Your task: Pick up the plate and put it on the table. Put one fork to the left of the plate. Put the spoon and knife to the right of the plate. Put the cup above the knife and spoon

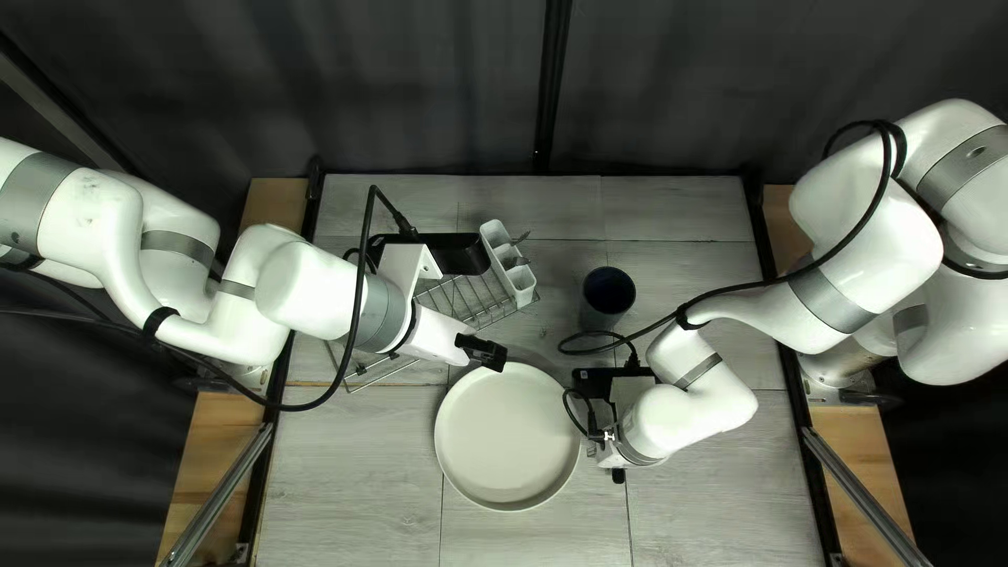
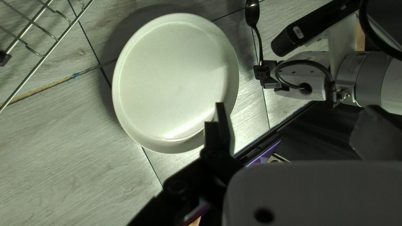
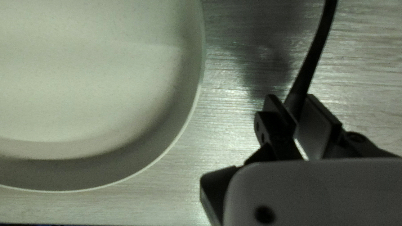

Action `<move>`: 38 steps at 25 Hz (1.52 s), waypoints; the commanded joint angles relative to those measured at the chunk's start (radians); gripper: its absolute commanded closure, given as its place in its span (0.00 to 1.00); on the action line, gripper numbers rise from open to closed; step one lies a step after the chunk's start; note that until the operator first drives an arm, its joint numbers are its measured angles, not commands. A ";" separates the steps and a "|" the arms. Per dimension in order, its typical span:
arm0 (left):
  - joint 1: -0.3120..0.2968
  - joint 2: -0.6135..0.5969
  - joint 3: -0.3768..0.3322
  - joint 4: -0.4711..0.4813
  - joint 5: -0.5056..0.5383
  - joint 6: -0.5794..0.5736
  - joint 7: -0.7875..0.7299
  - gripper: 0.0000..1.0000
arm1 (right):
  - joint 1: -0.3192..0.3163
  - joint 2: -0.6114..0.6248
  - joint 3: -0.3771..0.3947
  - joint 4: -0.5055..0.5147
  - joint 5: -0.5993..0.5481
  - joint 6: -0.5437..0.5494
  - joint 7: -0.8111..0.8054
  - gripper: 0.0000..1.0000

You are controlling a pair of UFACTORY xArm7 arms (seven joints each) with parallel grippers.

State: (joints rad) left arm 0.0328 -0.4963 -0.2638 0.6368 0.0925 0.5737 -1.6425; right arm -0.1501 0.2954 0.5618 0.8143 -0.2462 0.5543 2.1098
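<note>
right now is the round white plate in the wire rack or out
Out: the round white plate lies flat on the grey table, beside the wire rack.

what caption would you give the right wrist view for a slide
The right gripper, jaws shut on the black spoon, holds it beside the white plate on the grey table.

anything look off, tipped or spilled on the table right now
Nothing stands out. The plate lies flat on the table, the dark cup stands upright beyond it, and the right claw is shut on a black utensil beside the plate. No spills.
</note>
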 commanded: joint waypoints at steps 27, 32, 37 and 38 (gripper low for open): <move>0.000 0.000 0.000 0.000 0.000 0.000 0.000 0.00 | 0.093 -0.450 0.108 0.005 0.098 0.493 -0.343 0.00; 0.000 0.000 0.000 0.000 0.000 0.000 0.000 0.00 | 0.096 -0.491 0.076 -0.030 0.121 0.494 -0.451 0.00; 0.000 0.000 0.000 0.000 0.000 0.000 0.000 0.00 | 0.186 -0.801 -0.159 -0.232 0.215 0.500 -0.921 0.00; 0.000 0.000 0.000 0.000 0.000 0.000 0.000 0.00 | 0.186 -0.801 -0.159 -0.232 0.215 0.500 -0.921 0.00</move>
State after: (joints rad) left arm 0.0328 -0.4963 -0.2638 0.6368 0.0925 0.5737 -1.6425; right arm -0.0094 -0.3673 0.5197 0.6796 -0.0780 1.0476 1.3659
